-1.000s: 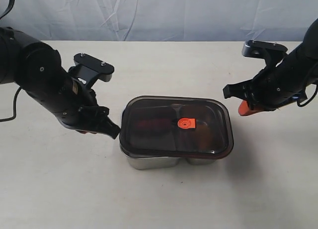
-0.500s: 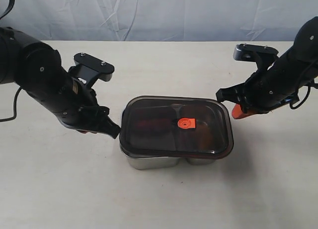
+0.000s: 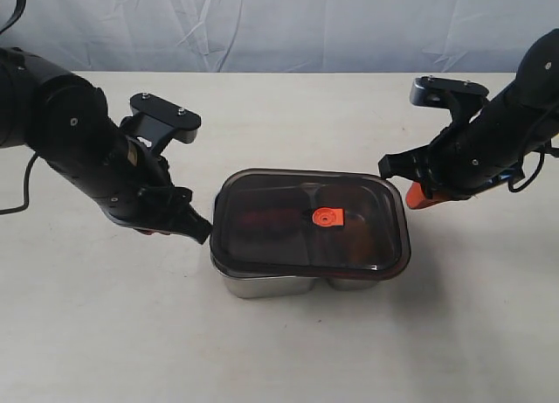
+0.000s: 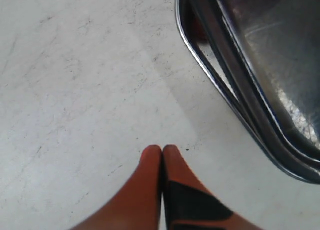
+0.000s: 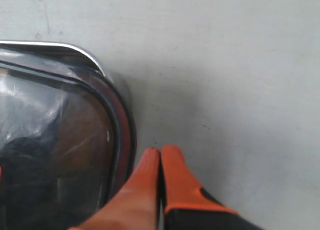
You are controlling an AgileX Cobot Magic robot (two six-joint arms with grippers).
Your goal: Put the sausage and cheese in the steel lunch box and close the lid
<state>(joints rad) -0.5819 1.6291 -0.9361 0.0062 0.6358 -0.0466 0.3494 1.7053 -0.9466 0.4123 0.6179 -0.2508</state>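
Right claw (image 3: 414, 195) is brought closer to the right end of the steel lunch box (image 3: 266, 285), tips pressed together, probably so the lid (image 3: 310, 246) can be pushed down. Left claw (image 4: 161, 151) is held closed, empty, at the left end. Sausage (image 3: 255, 221) and cheese (image 3: 360, 232) are dimly seen underneath, mid-frame.

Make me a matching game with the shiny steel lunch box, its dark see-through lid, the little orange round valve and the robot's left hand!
1 dark see-through lid
2 shiny steel lunch box
3 little orange round valve
4 left hand

A shut, empty
B underneath, covered
C at the lid's middle
D resting on the box

Pairs: 1-D, 2-B, 3-C, 4-A
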